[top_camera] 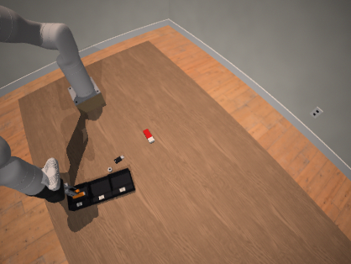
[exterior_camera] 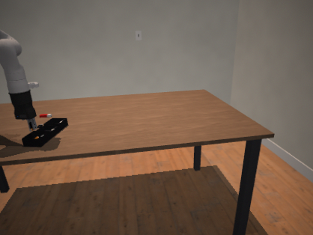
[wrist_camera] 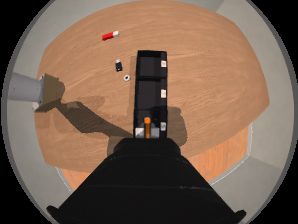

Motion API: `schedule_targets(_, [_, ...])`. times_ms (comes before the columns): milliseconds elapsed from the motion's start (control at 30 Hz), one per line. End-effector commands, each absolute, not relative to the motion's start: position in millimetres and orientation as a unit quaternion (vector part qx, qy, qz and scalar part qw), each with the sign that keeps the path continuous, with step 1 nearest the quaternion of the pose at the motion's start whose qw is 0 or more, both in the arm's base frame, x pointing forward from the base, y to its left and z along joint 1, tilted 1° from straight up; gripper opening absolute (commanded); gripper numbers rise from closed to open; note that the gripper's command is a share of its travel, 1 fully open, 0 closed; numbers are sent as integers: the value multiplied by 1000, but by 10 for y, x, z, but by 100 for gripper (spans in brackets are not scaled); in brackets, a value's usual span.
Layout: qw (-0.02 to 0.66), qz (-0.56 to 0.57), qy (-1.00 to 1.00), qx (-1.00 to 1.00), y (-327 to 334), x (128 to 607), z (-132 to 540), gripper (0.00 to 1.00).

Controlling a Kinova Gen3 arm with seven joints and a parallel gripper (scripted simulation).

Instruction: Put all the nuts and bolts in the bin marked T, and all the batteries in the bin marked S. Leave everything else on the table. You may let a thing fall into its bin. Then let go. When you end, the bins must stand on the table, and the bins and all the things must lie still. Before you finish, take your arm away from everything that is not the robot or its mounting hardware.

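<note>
A black bin point(top_camera: 102, 189) with three compartments lies near the table's left front edge; it also shows in the side view point(exterior_camera: 46, 131) and the wrist view point(wrist_camera: 150, 90). Its labels are too small to read. An orange battery point(top_camera: 79, 194) lies in the end compartment. My gripper point(top_camera: 72, 190) hangs just over that end compartment, fingers narrow, shut on another orange battery. A small nut point(top_camera: 108, 169) lies on the table beside the bin. A small black piece with a pale tip point(top_camera: 118, 159) lies a little beyond the nut.
A red and white block point(top_camera: 148, 135) lies toward the table's middle. The arm's base point(top_camera: 86, 94) stands at the back left. The table edge runs close to the bin's end.
</note>
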State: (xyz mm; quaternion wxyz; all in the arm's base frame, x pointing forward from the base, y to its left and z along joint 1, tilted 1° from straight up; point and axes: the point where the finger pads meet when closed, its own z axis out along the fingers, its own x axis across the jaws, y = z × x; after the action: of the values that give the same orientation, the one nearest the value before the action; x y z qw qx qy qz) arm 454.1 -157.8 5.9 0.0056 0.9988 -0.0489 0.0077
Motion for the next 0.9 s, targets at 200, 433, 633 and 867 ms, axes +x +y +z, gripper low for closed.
schedule_targets(200, [3,5,-55,998,-1614,4524,29,24])
schedule_targets(433, [3,5,-55,998,-1598,4530,29,24])
schedule_targets(633, [3,5,-55,998,-1594,4531,29,24])
schedule_targets(867, [3,5,-55,998,-1592,4533,9,24])
